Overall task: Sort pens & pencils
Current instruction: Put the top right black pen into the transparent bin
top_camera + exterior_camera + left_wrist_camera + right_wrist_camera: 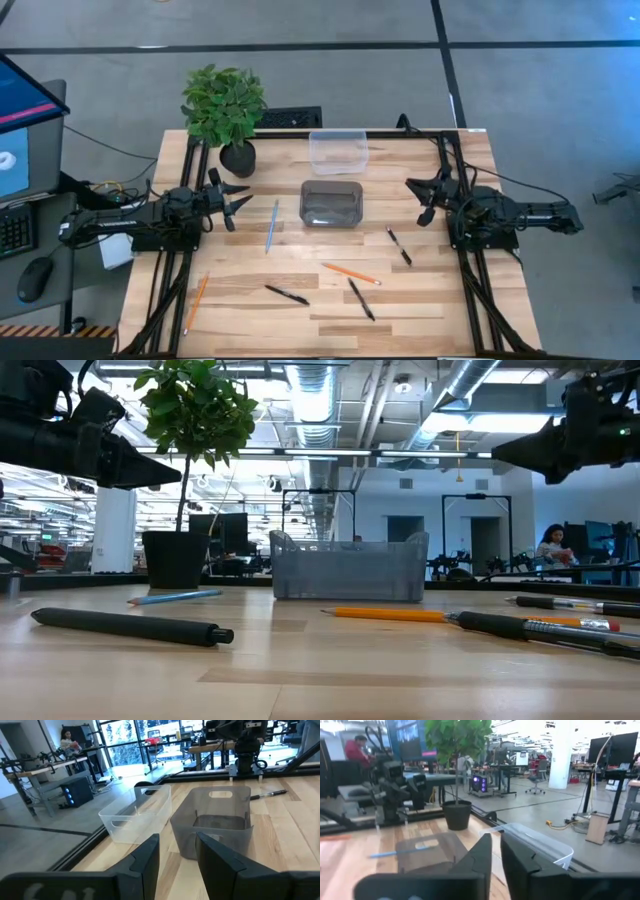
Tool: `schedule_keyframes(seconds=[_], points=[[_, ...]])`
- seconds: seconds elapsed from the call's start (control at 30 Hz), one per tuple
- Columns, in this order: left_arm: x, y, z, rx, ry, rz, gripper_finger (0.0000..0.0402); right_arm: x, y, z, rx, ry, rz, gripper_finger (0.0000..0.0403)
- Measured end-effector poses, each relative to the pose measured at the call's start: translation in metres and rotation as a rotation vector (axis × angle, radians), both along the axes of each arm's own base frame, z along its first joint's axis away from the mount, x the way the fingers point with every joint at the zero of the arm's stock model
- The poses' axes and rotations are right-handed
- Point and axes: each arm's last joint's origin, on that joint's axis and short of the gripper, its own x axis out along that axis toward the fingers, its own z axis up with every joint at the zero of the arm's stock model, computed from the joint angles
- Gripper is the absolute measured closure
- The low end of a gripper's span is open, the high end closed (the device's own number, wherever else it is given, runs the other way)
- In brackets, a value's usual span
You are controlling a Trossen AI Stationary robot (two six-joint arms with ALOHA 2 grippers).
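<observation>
Three black pens lie flat on the table (pixel 287 295), (pixel 361 299), (pixel 399 246). Two orange pencils (pixel 351 273), (pixel 196 302) and one light blue pencil (pixel 271 225) also lie flat, all scattered over the near half. My left gripper (pixel 238 200) hovers at the table's left side, open, with the blue pencil just to its right. My right gripper (pixel 420 200) hovers at the right side, open by a narrow gap (pixel 496 845), with a pen toward the near edge from it. The two grippers face each other across the grey bin (pixel 331 203).
A grey bin (pixel 215 820) stands mid-table with a clear bin (pixel 338 150) behind it at the far edge. A potted plant (pixel 225 110) stands at the far left corner. Bare wood lies along the near edge. People sit in the room beyond.
</observation>
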Motion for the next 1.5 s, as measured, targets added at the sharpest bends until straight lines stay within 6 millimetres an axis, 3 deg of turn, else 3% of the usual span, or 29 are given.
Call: schedule_keyframes(seconds=[0.17, 0.33, 0.47, 0.73, 1.03, 1.23, 1.5], points=[[0.000, 0.000, 0.000, 0.000, 0.000, 0.000, 0.0284, 0.000, 0.000, -0.001, 0.085, -0.033, 0.005, 0.0259], [0.000, 0.000, 0.000, 0.000, 0.000, 0.000, 0.0284, 0.000, 0.000, -0.001, 0.054, -0.018, 0.003, 0.0174], [0.000, 0.000, 0.000, 0.000, 0.000, 0.000, 0.0284, 0.000, 0.000, -0.001, 0.060, -0.022, 0.004, 0.0137], [0.000, 0.000, 0.000, 0.000, 0.000, 0.000, 0.0284, -0.001, 0.000, 0.006, 0.079, -0.065, 0.005, 0.0127], [0.000, 0.000, 0.000, 0.000, -0.001, 0.000, 0.0284, -0.008, 0.007, 0.064, 0.029, -0.075, 0.143, 0.0127], [0.000, 0.000, 0.000, 0.000, 0.000, 0.000, 0.0284, 0.000, 0.011, 0.097, 0.043, 0.086, 0.177, 0.0127], [0.000, 0.000, 0.000, -0.001, 0.000, 0.001, 0.0284, 0.023, 0.014, 0.131, 0.237, 0.311, 0.146, 0.0127]])
